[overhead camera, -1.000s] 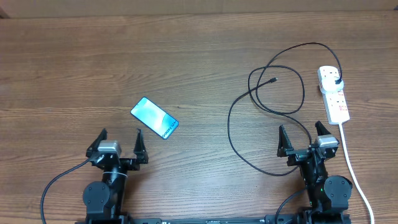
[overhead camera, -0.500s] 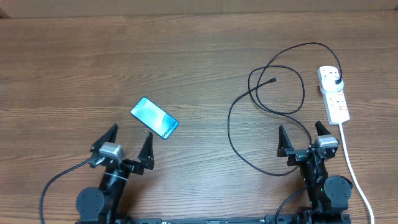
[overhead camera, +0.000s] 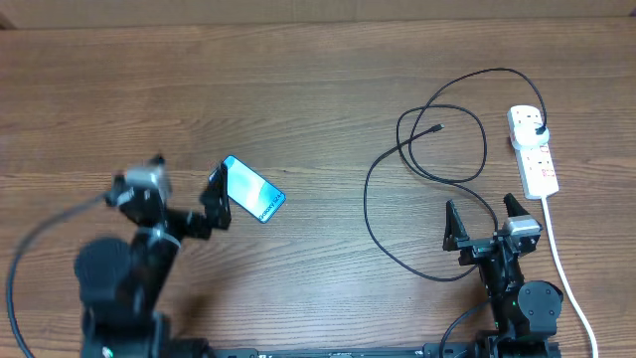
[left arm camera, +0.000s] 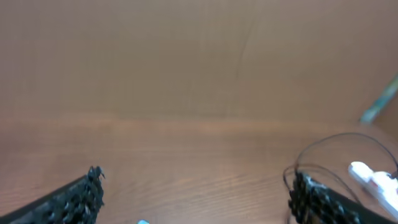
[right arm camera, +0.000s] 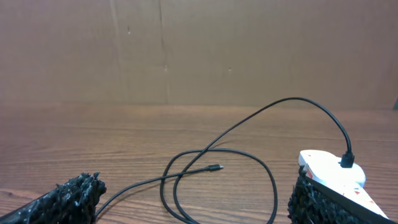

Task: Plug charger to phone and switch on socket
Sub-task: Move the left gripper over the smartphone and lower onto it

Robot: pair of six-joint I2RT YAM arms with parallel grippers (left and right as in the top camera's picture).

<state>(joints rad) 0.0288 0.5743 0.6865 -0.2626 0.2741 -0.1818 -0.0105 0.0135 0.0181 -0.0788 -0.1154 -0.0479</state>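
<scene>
Left gripper (overhead camera: 189, 167) jaws spread wide, holding nothing; phone (overhead camera: 248, 188) just beside right finger, one corner hidden behind it. Left arm blurred, angled toward phone. Right gripper (overhead camera: 480, 206) jaws spread wide too, parked at near table (overhead camera: 298, 89) edge. Charger (overhead camera: 366, 199) loops ahead, apart; socket (overhead camera: 534, 151) ahead-right.

Probably a robot lab: wood table (overhead camera: 298, 80), cardboard backdrop (right arm camera: 199, 50).

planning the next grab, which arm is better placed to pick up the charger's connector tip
Right. The connector tip lies ahead of the open right gripper, on its side; the left gripper is far off, beside the phone.
</scene>
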